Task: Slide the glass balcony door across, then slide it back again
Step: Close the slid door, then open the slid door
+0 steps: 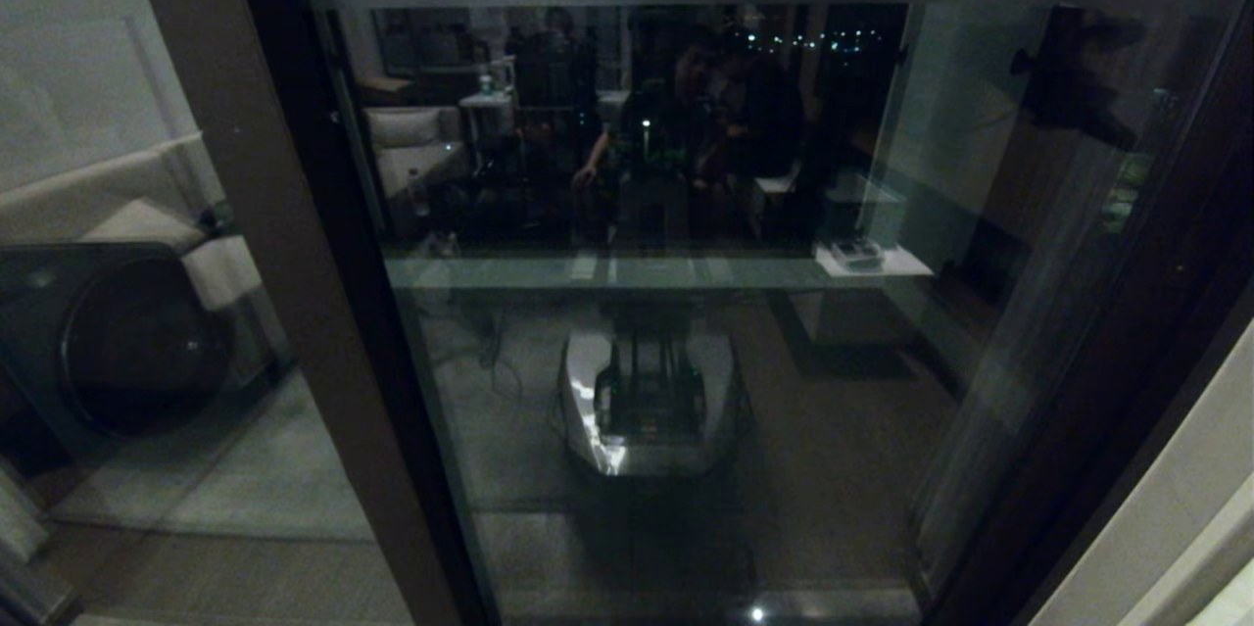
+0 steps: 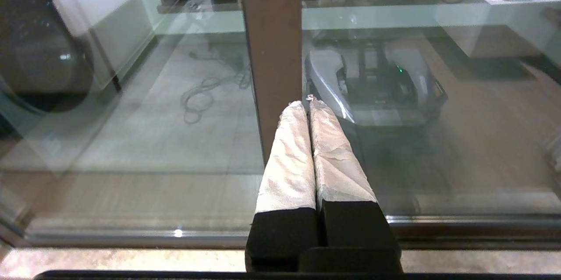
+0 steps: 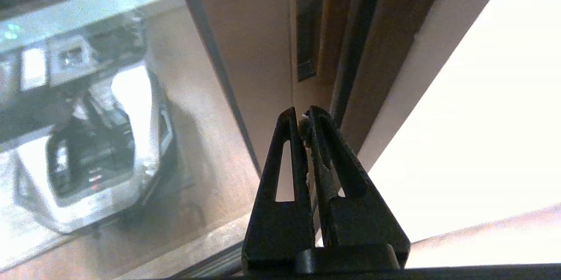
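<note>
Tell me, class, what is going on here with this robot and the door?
A two-armed robot faces a glass balcony door at night; its own reflection shows in the glass. The right claw, fingers together and empty, points at the door's brown side frame just short of the slim recessed handle. The left claw is shut and holds nothing, aimed at the other brown upright. Neither claw is on the handle.
</note>
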### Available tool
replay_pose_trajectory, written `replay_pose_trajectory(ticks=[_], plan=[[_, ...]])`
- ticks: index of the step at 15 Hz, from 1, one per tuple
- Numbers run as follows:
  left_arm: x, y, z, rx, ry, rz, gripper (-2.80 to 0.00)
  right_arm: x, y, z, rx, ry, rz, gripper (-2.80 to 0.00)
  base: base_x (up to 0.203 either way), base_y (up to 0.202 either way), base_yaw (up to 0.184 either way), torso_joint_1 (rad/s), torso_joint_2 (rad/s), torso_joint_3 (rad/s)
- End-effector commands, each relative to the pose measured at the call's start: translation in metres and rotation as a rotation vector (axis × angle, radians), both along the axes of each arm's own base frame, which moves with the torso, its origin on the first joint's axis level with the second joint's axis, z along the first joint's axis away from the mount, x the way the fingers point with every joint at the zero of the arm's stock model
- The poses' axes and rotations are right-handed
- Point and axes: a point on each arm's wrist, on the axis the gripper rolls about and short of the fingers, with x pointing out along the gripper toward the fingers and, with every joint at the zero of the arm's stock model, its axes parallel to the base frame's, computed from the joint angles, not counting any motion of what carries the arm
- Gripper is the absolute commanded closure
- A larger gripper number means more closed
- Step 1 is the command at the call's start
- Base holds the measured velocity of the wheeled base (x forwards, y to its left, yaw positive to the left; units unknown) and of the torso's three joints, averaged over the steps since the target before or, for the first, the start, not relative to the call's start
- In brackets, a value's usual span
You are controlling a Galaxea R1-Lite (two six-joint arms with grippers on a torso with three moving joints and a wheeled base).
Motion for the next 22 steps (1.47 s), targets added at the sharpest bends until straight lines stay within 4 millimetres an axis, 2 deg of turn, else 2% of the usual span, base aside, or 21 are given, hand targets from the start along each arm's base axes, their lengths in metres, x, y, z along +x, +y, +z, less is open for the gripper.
replay_pose_trajectory(ticks=[1, 9, 21, 22], plan=[[0.0, 0.0, 0.0, 0.0, 0.0, 0.0, 0.0, -0.013, 0.004, 0.007, 0.001, -0.016, 0.021, 0.0, 0.0, 0.0, 0.0, 0.0, 0.0, 0.0], [0.0, 0.0, 0.0, 0.0, 0.0, 0.0, 0.0, -0.017, 0.004, 0.004, 0.029, -0.022, 0.098, 0.0, 0.0, 0.0, 0.0, 0.0, 0.0, 0.0], [0.0, 0.0, 0.0, 0.0, 0.0, 0.0, 0.0, -0.016, -0.004, -0.002, 0.0, 0.003, 0.091, 0.0, 0.0, 0.0, 0.0, 0.0, 0.0, 0.0], [0.0, 0.0, 0.0, 0.0, 0.0, 0.0, 0.0, -0.015, -0.004, -0.003, -0.002, 0.006, 0.092, -2.8, 0.0, 0.0, 0.0, 0.0, 0.0, 0.0]])
